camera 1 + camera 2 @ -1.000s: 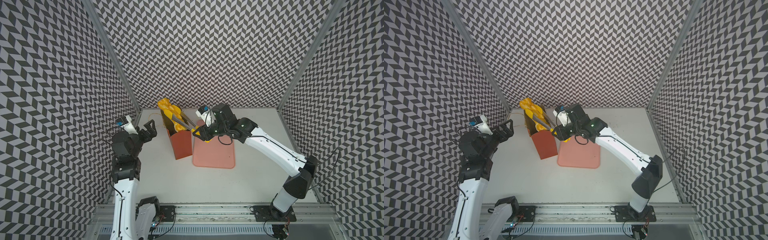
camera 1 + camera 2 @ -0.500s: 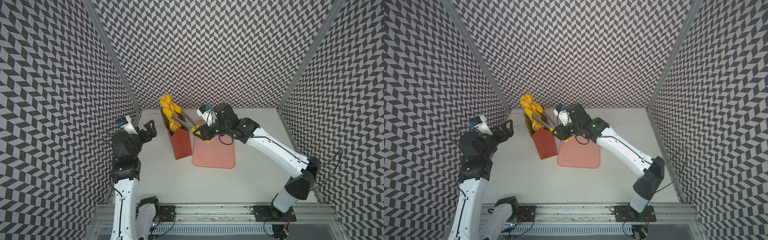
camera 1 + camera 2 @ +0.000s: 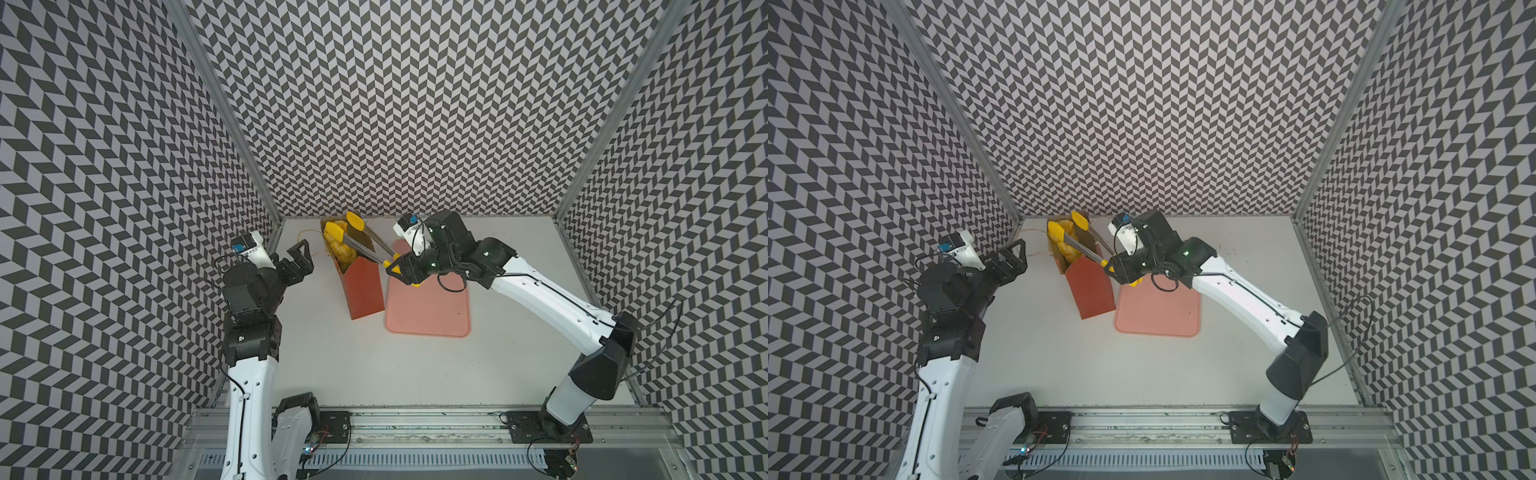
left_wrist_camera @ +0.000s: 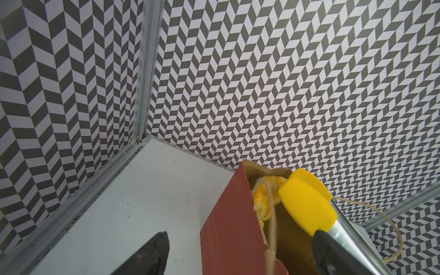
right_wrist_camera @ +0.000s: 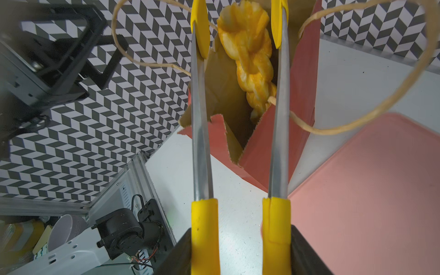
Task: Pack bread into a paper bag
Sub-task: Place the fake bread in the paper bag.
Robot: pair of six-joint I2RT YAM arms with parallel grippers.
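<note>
Inside paper bag [image 5: 302, 90], wrist view shows braided bread [image 5: 247, 47]; right hand [image 3: 400, 271] holds tongs [image 5: 201, 142], left hand [image 3: 300, 261] wide

white table [image 3: 374, 374]: red paper bag [image 3: 365, 291] standing, pink tray [image 3: 432, 307] just beside.

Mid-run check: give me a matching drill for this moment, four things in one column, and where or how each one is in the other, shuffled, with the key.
Things
1. braided loaf
2. tongs
3. pink tray
4. left gripper

States
A. open, holding nothing, beside the paper bag
B. flat on the table, next to the paper bag
C. inside the paper bag
D. handles clamped in the right gripper, yellow tips apart

Pairs: 1-C, 2-D, 3-B, 4-A
</note>
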